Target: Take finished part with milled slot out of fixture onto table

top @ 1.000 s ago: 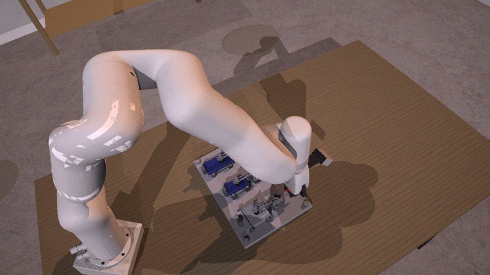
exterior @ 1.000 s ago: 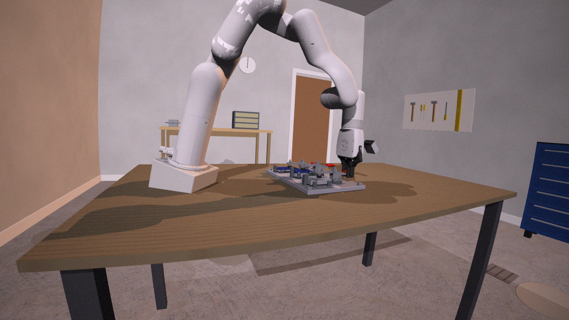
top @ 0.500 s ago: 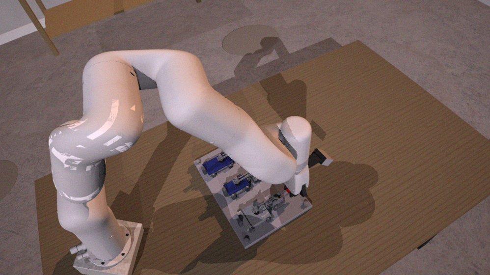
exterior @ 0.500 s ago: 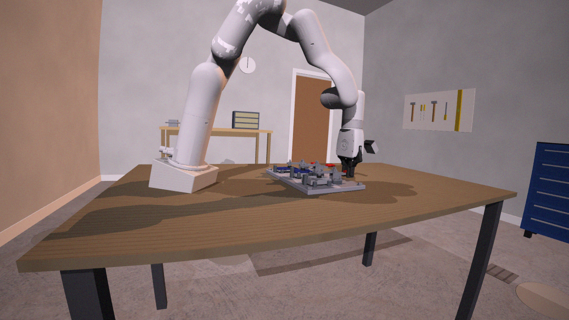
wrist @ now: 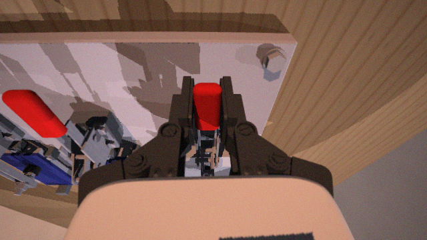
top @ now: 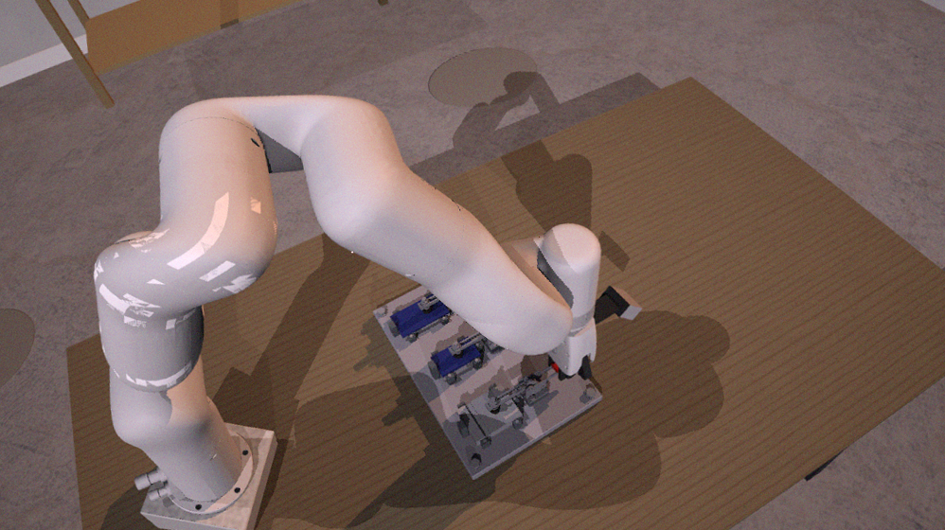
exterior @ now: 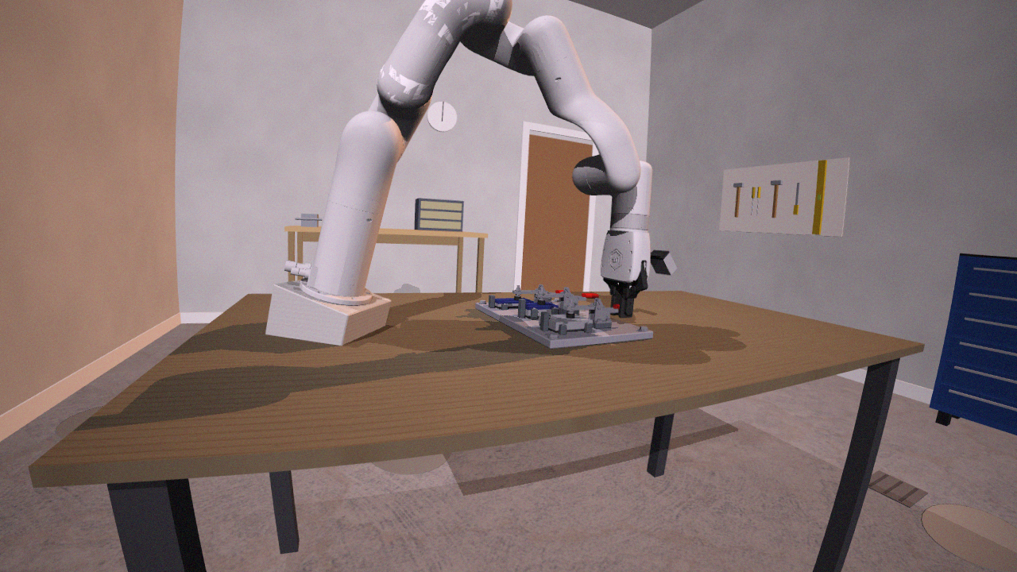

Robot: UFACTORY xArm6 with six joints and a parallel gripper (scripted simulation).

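A grey fixture plate (top: pixel 491 376) lies on the wooden table with three nests in a row. Two blue blanks (top: pixel 421 316) (top: pixel 455 358) sit in the far and middle nests. The grey finished part (top: pixel 505 397) sits in the near nest under its clamp. My gripper (wrist: pixel 207 91) (top: pixel 572 366) is shut on the red clamp handle (wrist: pixel 207 106) of that near clamp, at the plate's right edge. It also shows in the exterior view (exterior: pixel 625 304). A second red handle (wrist: pixel 33 113) of the middle clamp lies to the left in the wrist view, over a blue blank (wrist: pixel 42 169).
A hex bolt head (wrist: pixel 272 60) stands at the plate's corner near the gripper. The arm's base (top: pixel 210 496) stands on the table left of the plate. The arm reaches over the far nests and hides part of them.
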